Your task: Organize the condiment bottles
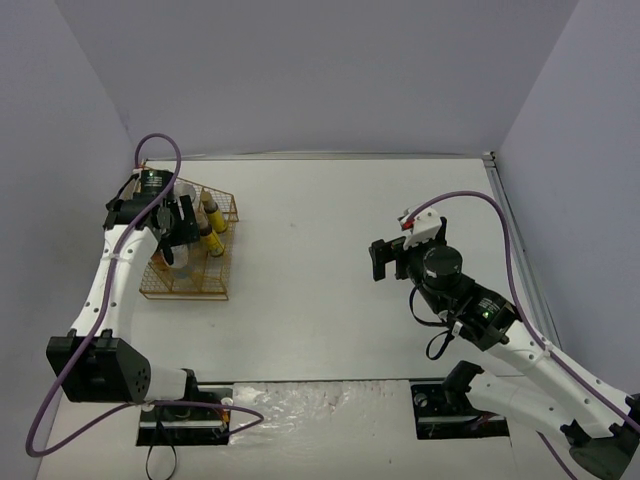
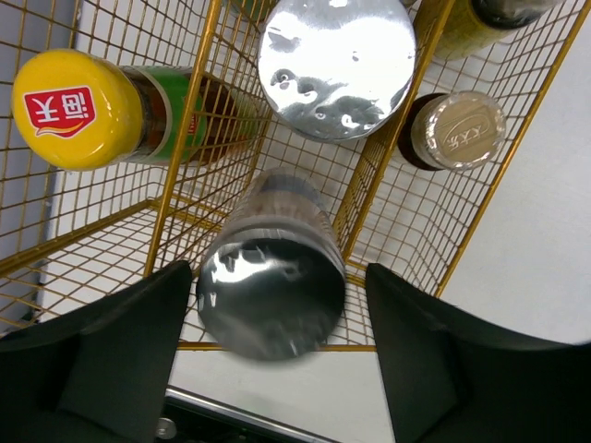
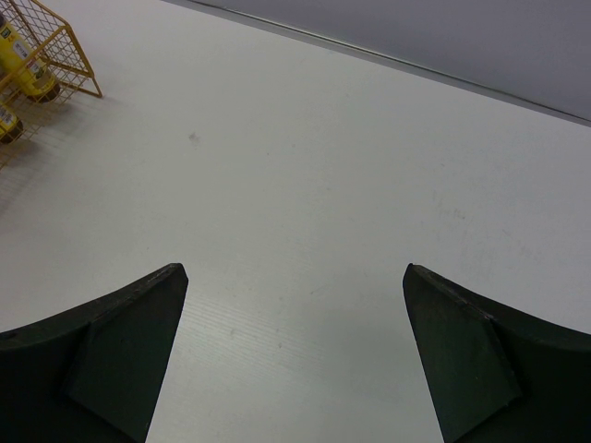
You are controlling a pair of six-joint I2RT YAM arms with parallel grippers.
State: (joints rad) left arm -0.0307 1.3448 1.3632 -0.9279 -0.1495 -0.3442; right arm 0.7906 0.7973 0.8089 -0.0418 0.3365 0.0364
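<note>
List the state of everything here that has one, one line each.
rack: upright on table
near jar: lidded, standing in rack
far jar: lidded, in rack
yellow-capped bottle: capped, in rack
dark bottle: capped, in rack
left gripper: jaws open, straddling near jar
right gripper: jaws open, empty
</note>
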